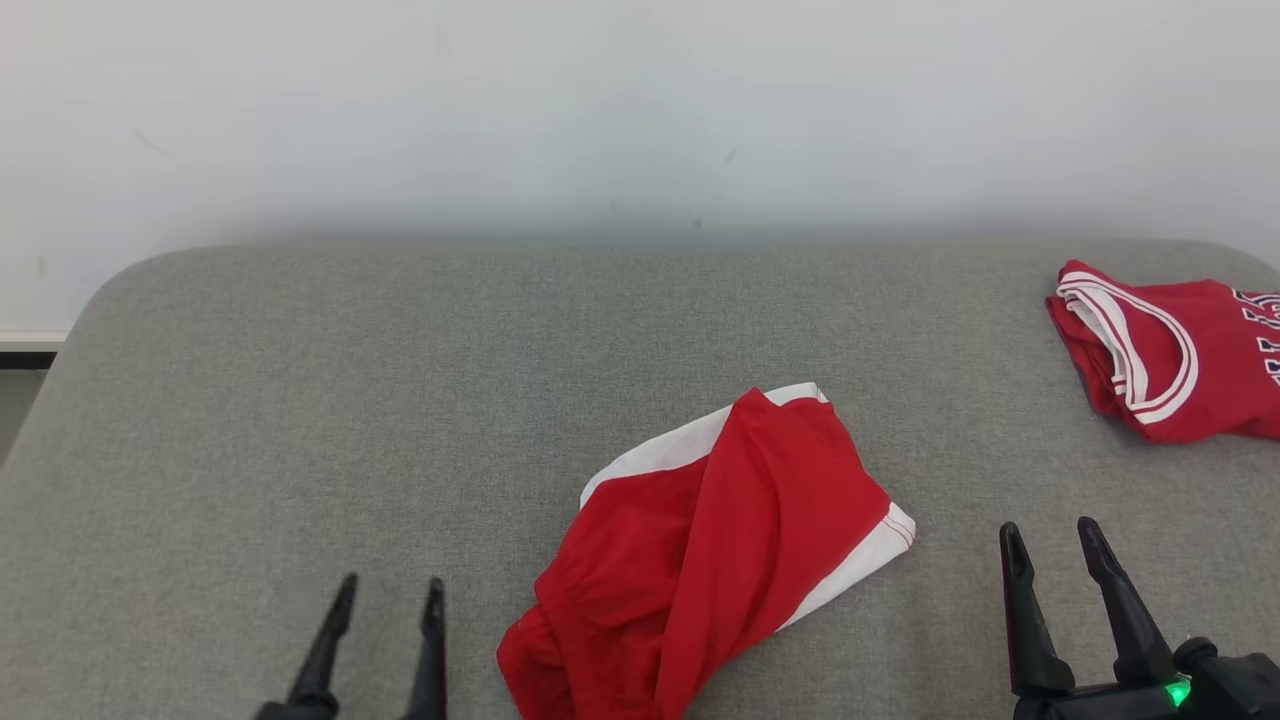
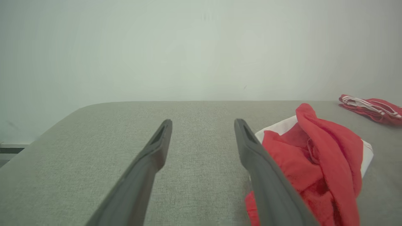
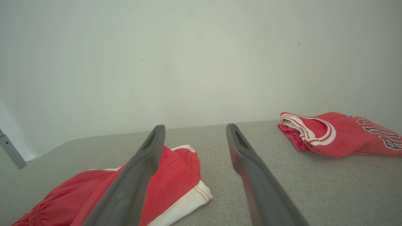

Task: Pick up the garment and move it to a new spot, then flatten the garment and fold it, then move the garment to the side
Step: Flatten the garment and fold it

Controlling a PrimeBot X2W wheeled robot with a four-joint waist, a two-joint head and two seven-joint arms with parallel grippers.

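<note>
The garment (image 1: 700, 560), a pair of red shorts with white trim, is being carried by the grey bench (image 1: 300, 400) at its near centre. It is lying crumpled: the red cloth is bunched and doubled over itself, a white-edged hem is turned out on the right, and a white panel is showing at the far side. No flattening or folding has been done yet.

The garment is being flanked by the two hands and touched by neither. The left hand (image 1: 392, 582) is being held at the near left and the right hand (image 1: 1049, 527) at the near right. A strip of bare bench is showing between each hand and the cloth in the head view. Both hands are being held wide apart at the fingers and empty, with the fingers pointing toward the far wall (image 1: 640, 120). This stance is being read as readiness for the first pick-up, with the cloth reachable from either side.

A second red piece, a jersey (image 1: 1170, 350) with white-striped trim and lettering, is being kept at the far right, well apart. That area is being judged as occupied, so the bare left half is the likelier new spot.
</note>
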